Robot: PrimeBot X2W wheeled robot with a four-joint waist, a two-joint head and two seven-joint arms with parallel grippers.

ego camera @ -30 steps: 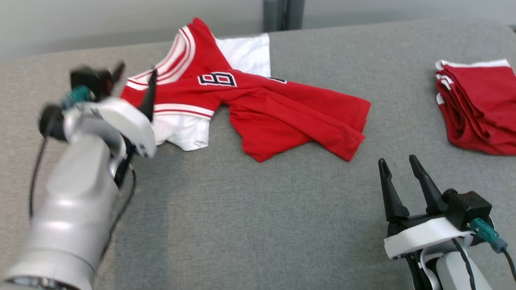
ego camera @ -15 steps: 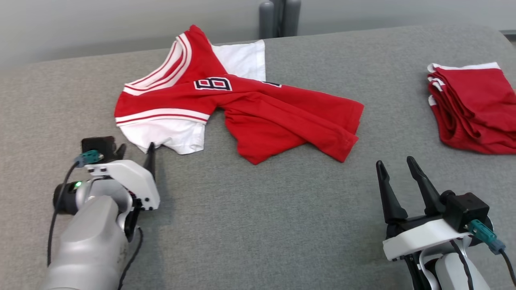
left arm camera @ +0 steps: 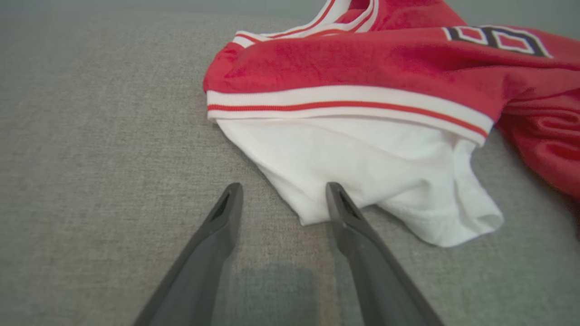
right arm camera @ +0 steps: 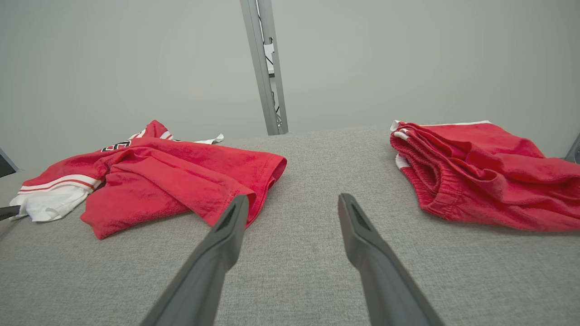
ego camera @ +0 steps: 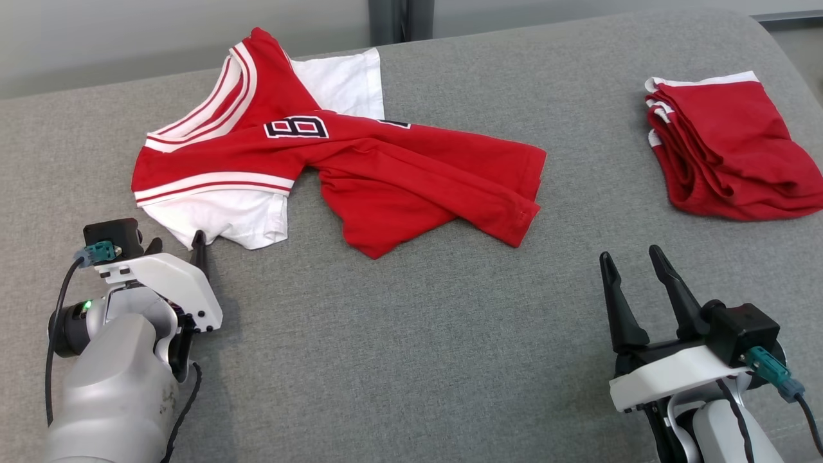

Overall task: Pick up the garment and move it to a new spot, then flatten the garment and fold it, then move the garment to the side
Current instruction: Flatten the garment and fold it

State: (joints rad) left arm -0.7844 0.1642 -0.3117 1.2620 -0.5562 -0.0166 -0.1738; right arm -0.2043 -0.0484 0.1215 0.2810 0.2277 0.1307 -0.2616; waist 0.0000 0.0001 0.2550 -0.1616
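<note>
The garment [ego camera: 386, 173] is a red jersey with white sleeves and a number patch, lying crumpled on the grey padded surface [ego camera: 418, 321]. My left gripper [ego camera: 177, 241] stands open at the near corner of its white sleeve [left arm camera: 362, 158]. In the left wrist view the sleeve's edge reaches in between the fingers of that gripper [left arm camera: 283, 188], and the right fingertip [left arm camera: 335, 199] is at the cloth. The right gripper [ego camera: 631, 254] is open and holds nothing, well short of the jersey's red hem [right arm camera: 172, 176]; its own view also shows this gripper [right arm camera: 293, 198].
A pile of folded red cloth [ego camera: 726, 154] lies at the far right, also in the right wrist view as the red pile [right arm camera: 480, 167]. A metal post [right arm camera: 267, 68] rises behind the surface's far edge. Bare grey padding stretches between the grippers.
The left arm came back from over the jersey's shoulder and dropped low to the white sleeve's near corner. The head camera shifted, sliding the whole scene left. The right gripper stayed put.
</note>
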